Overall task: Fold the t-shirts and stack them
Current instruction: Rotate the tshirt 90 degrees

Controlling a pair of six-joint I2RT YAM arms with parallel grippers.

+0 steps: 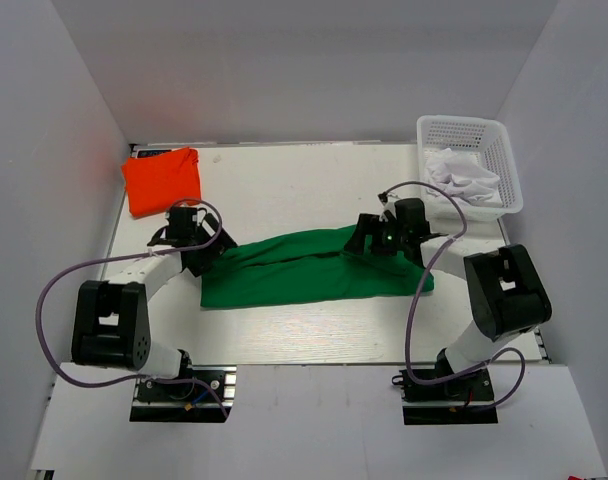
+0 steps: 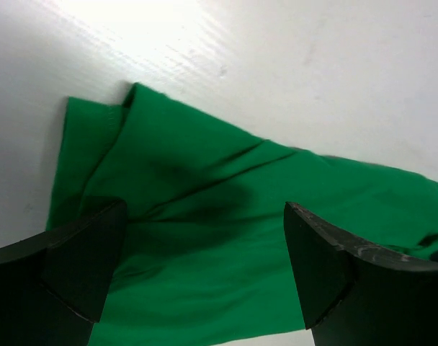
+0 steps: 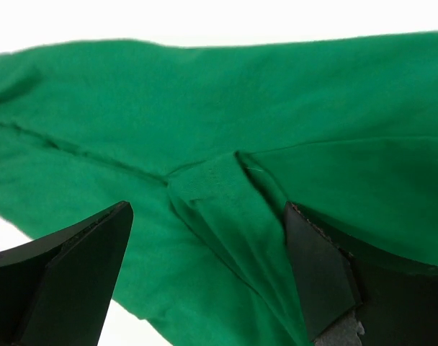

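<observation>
The green t-shirt (image 1: 314, 275) is soft matt cloth, creased, with a stitched seam. The orange-red t-shirt (image 1: 162, 180) is the same matt cloth. The table (image 1: 284, 185) is white and smooth, with a light sheen. The basket (image 1: 462, 127) is white plastic lattice. The fingers (image 2: 75, 267) of the left gripper (image 2: 204, 231) look like black matt plastic

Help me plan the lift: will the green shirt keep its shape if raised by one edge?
Probably not: the green t-shirt creases softly, so it should droop. Its thin layers look light, and the loose folded flap may slip open.
</observation>
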